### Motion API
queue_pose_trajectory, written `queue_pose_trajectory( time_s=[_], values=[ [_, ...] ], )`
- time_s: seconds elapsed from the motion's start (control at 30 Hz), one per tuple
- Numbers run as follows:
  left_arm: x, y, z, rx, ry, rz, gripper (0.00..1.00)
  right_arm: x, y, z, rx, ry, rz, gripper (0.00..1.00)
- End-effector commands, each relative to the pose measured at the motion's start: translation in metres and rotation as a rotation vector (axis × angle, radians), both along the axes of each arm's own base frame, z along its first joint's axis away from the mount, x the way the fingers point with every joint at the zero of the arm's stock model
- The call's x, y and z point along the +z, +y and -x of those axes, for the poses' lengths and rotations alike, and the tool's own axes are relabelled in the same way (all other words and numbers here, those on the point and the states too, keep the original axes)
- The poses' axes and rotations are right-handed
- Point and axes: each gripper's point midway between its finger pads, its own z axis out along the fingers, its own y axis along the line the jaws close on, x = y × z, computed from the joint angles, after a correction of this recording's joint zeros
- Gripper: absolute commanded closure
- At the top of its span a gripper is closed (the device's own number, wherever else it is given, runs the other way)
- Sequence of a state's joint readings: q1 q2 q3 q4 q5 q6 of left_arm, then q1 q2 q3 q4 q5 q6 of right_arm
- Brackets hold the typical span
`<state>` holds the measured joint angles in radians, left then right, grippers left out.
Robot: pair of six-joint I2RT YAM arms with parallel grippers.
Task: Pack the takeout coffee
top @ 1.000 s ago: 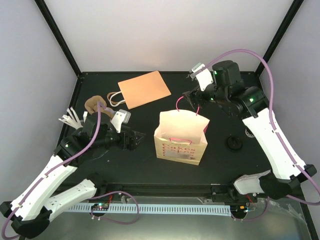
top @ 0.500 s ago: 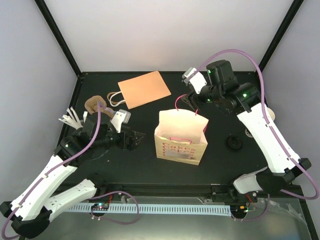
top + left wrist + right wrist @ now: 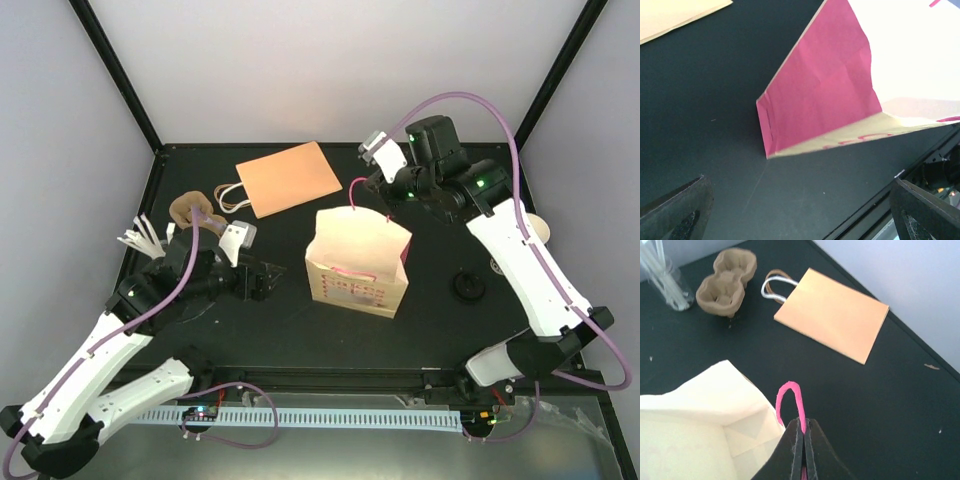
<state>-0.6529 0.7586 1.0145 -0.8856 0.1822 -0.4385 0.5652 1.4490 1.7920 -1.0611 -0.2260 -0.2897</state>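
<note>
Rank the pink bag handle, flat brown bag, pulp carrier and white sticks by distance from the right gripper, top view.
1. Pink handle: pinched in the right gripper itself.
2. Flat brown bag: lying to the gripper's left, at the back of the table.
3. Pulp carrier: far left.
4. White sticks: left edge, beyond the carrier.

the table [image 3: 300,335] is seen from above and behind; the cream bag [image 3: 358,258] is framed closely at both wrists and shared by all.
</note>
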Motion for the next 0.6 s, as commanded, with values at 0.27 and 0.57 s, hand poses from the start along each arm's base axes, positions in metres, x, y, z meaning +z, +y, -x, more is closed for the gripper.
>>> queue_pose_trajectory(
  time_s=[0.27, 0.57],
  values=[
    [0.003, 0.025, -0.009, 0.139, 0.009, -0.025, 0.01, 0.036, -0.021, -0.082, -0.372, 0.009, -0.224, 0.99],
    [0.0, 0.027, -0.012, 0.146, 0.015, -0.019, 0.01, 0.015, -0.062, -0.1, -0.548, 0.009, -0.143, 0.91]
  ],
)
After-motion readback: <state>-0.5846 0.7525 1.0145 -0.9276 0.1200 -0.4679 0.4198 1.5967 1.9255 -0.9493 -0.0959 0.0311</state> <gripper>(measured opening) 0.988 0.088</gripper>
